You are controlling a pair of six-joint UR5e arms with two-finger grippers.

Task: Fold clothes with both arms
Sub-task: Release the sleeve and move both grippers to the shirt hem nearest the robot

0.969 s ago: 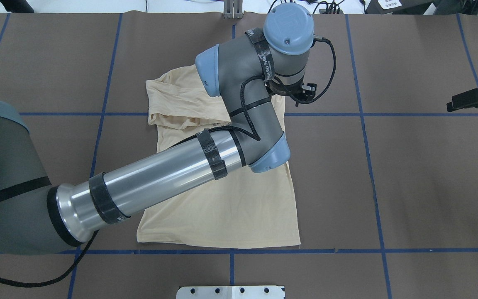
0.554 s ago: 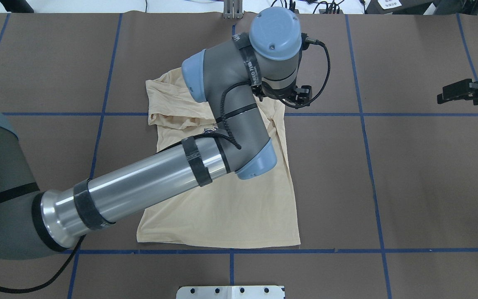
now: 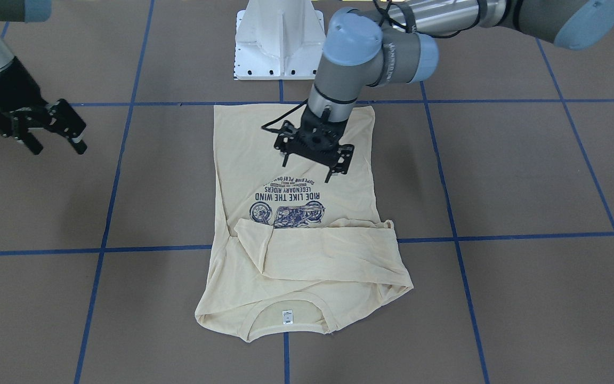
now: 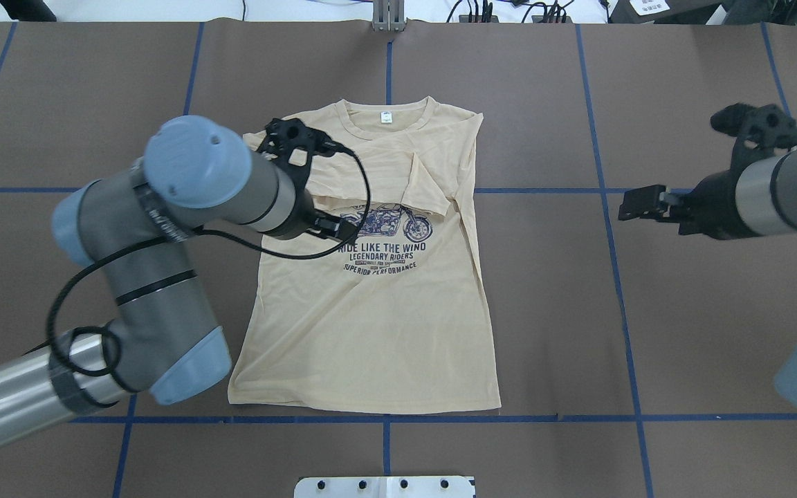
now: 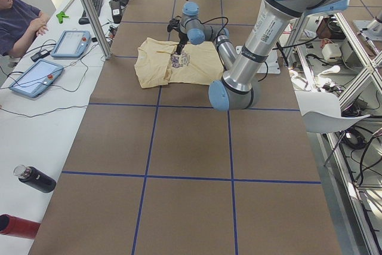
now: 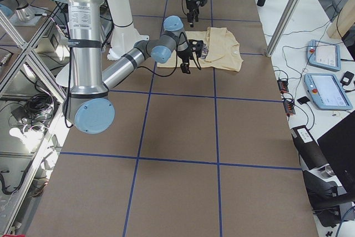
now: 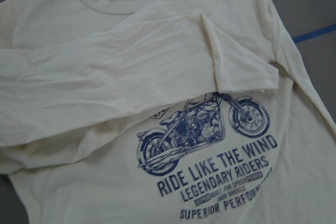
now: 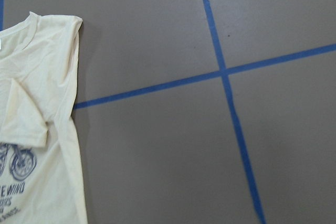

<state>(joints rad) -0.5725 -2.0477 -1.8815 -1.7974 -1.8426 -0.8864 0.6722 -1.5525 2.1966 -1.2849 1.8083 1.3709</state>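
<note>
The cream-yellow shirt lies flat on the brown table, navy motorcycle print up and collar at the far side. Its white neck label shows. One sleeve is folded across the chest, above the print. My left gripper hangs open just above the shirt's middle, holding nothing. Its wrist camera looks down on the print. My right gripper is open in the air, off the shirt's side over bare table. In the overhead view the right gripper is well right of the cloth.
The white pedestal base stands at the robot's edge of the table. Blue tape lines cross the brown cover. A seated person, tablets and a dark bottle are at a side bench beyond the table.
My left arm has swung from the shirt's far right corner back towards the left, uncovering the collar and print. The right gripper has moved inward towards the shirt.
</note>
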